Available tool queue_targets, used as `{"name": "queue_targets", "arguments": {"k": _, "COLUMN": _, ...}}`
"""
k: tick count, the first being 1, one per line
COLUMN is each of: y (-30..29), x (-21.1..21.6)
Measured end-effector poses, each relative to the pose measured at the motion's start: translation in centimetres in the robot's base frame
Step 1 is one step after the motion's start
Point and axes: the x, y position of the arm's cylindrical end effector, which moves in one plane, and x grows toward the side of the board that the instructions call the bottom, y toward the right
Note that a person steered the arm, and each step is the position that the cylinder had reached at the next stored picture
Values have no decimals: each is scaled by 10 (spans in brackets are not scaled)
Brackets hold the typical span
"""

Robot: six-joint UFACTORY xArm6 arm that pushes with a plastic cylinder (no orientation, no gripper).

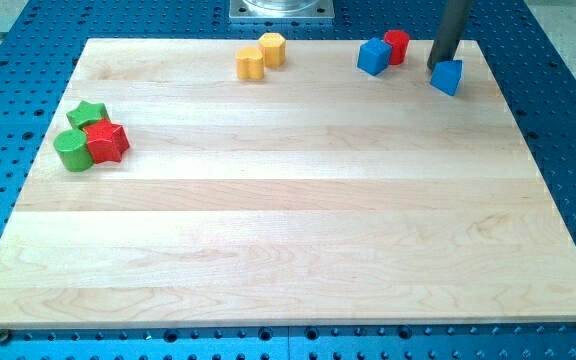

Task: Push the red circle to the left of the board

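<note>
The red circle (397, 45) stands near the view's top right of the wooden board (288, 230), touching a blue cube (373, 57) on its left. My tip (435, 66) is on the board just right of the red circle, a small gap away. A second blue block (448, 77) lies right next to my tip, at its lower right. The rod rises out of the view's top.
A yellow hexagon (273, 48) and a yellow block (250, 64) sit at the top centre. At the left edge a green star (88, 114), a green cylinder (71, 150) and a red star (106, 141) cluster together. A metal mount (282, 9) is beyond the top edge.
</note>
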Motion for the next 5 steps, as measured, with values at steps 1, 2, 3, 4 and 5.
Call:
{"name": "queue_targets", "arguments": {"k": 1, "y": -37, "x": -20}}
{"name": "queue_targets", "arguments": {"k": 2, "y": -86, "x": -19}}
{"name": "queue_targets", "arguments": {"k": 3, "y": -114, "x": -11}}
{"name": "queue_targets", "arguments": {"k": 4, "y": -87, "x": -4}}
{"name": "queue_targets", "arguments": {"k": 5, "y": -64, "x": -8}}
